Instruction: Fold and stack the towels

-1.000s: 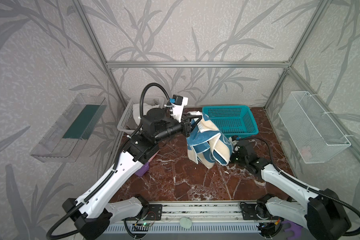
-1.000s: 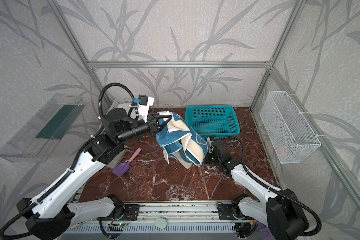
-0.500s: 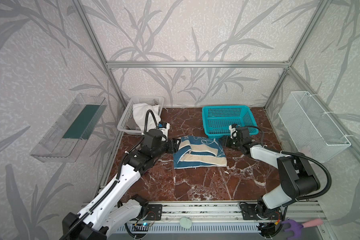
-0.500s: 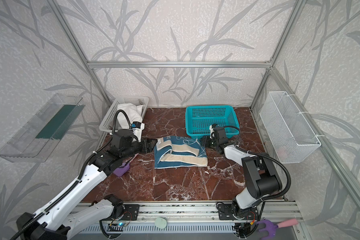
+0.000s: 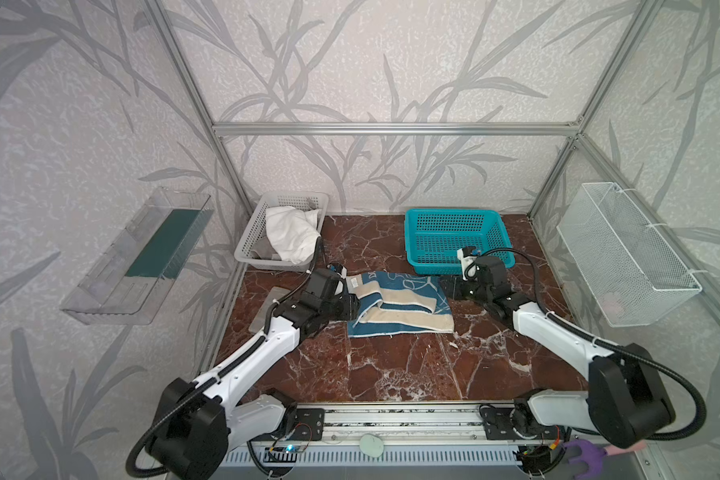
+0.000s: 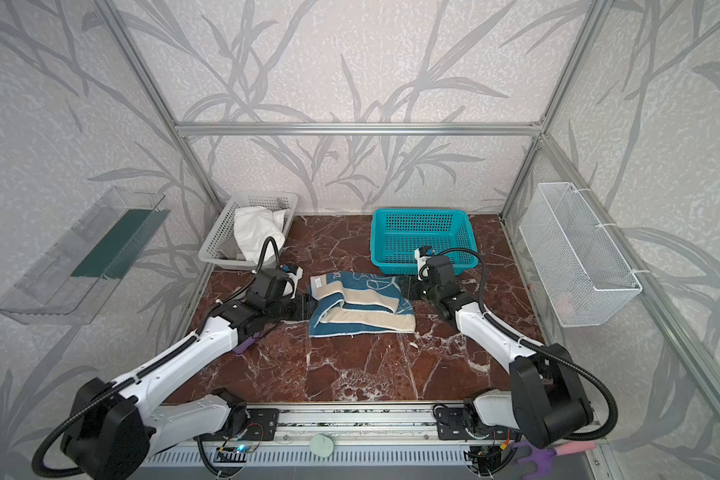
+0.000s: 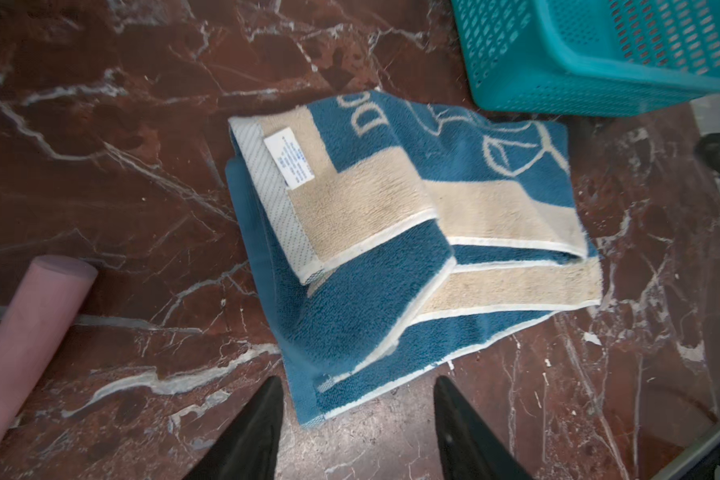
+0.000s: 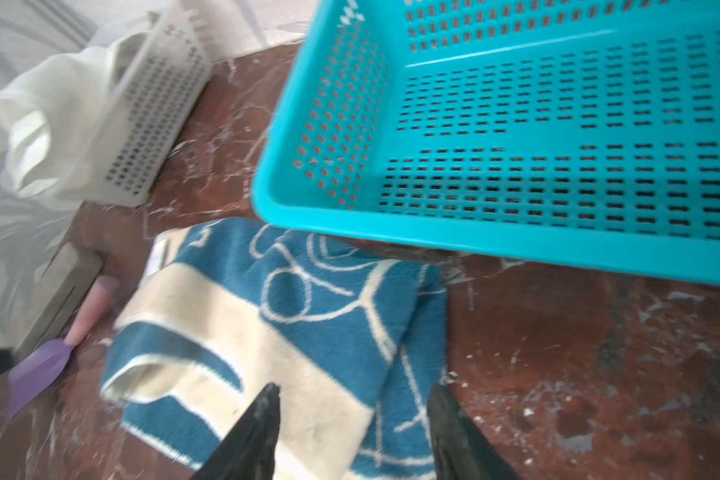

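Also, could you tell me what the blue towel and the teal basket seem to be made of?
The blue towel looks like terry cloth, probably cotton: a fuzzy, matt pile. The teal basket looks like moulded plastic: smooth, shiny, with regular slots.

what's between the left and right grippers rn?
Only the blue-and-cream towel, loosely folded, lies between the left gripper and the right gripper; it shows in both top views.

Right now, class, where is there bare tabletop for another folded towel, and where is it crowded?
Free: the table between the blue-and-cream towel and the front rail; the gap between white basket and teal basket. Crowded: both ends of the towel, by the left gripper, grey slab and right gripper.
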`<state>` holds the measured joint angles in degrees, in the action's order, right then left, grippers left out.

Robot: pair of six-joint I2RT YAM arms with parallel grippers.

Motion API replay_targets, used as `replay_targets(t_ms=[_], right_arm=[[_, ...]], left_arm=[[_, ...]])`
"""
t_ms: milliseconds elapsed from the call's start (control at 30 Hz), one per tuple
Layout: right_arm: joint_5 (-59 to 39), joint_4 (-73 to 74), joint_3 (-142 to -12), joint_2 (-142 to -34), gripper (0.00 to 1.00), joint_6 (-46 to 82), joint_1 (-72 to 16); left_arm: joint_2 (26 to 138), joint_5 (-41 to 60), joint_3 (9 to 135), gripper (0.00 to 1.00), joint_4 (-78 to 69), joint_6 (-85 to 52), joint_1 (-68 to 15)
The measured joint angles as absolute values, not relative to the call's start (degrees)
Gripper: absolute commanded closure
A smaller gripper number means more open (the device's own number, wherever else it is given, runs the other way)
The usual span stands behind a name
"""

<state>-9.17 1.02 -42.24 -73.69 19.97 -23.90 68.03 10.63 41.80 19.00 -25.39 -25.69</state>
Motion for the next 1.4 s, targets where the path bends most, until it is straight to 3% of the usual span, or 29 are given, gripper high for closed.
replay_targets(t_ms=[67,167,267,600,867,933,1000,1100,1233,1400], right_arm=[[-6.24,-0.64,-42.78,-72.34,0.38,18.61,-29.52],[-4.1,-3.57,-46.19,-75.77,0.3,16.86,-36.23],[-3.27,-6.17,-53.32,-83.77,0.27,15.05,-40.56],[-3.38,-10.87,-80.9,-109.23,0.21,8.25,-50.94],[-1.48,-15.31,-92.49,-124.33,0.22,6.98,-51.94],[-0.38,-16.27,-93.3,-125.43,0.34,6.79,-51.94],[1.17,-17.74,-94.37,-125.69,0.65,6.35,-51.99],[3.57,-18.79,-95.9,-125.51,0.88,6.13,-52.27],[6.46,-18.35,-92.12,-121.12,0.98,6.2,-52.4],[10.28,-12.58,-75.09,-102.41,1.0,8.73,-52.34]], left_arm=[[70.22,11.31,40.42,0.42,17.02,-26.15,-25.69],[71.59,11.38,38.11,0.28,14.9,-27.64,-25.47],[71.31,10.52,35.53,0.27,13.1,-29.65,-25.12],[65.63,14.28,18.98,0.41,-2.59,-34.37,-22.41],[67.22,18.7,17.1,0.48,-12.58,-35.77,-20.21],[68.29,19.62,17.12,0.49,-13.56,-35.83,-19.86],[68.79,20.21,17.12,0.49,-13.96,-35.97,-19.7],[68.69,20.69,17.21,0.51,-14.24,-36.1,-19.68],[67.07,22.41,19.22,0.53,-11.79,-34.46,-19.7],[64.6,23.2,30.11,0.53,-3.55,-30.55,-21.87]])
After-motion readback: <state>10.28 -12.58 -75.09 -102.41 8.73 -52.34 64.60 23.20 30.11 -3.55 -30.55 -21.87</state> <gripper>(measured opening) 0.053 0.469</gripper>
